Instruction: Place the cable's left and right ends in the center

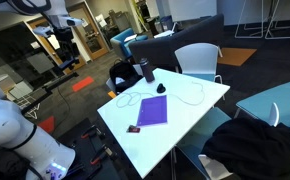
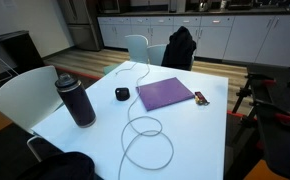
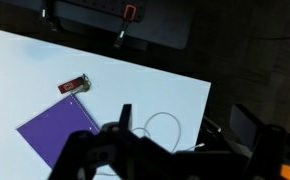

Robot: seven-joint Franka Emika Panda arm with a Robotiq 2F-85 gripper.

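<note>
A thin white cable (image 2: 172,150) lies on the white table (image 2: 200,135), running from the far edge into two loops near the front. One loop shows in the wrist view (image 3: 165,113). My gripper (image 3: 185,114) is open and empty, high above the table and off its edge; its dark fingers appear next to the cable loop in the wrist view. In an exterior view the gripper (image 1: 63,42) hangs well to the side of the table (image 1: 155,135), touching nothing.
On the table are a purple notebook (image 2: 165,94) (image 3: 60,135), a black bottle (image 2: 77,100), a small black object (image 2: 122,94) and a small red-brown item (image 2: 200,98) (image 3: 75,86). White chairs (image 2: 20,90) (image 1: 197,60) and a chair with a black jacket (image 2: 180,45) stand around it.
</note>
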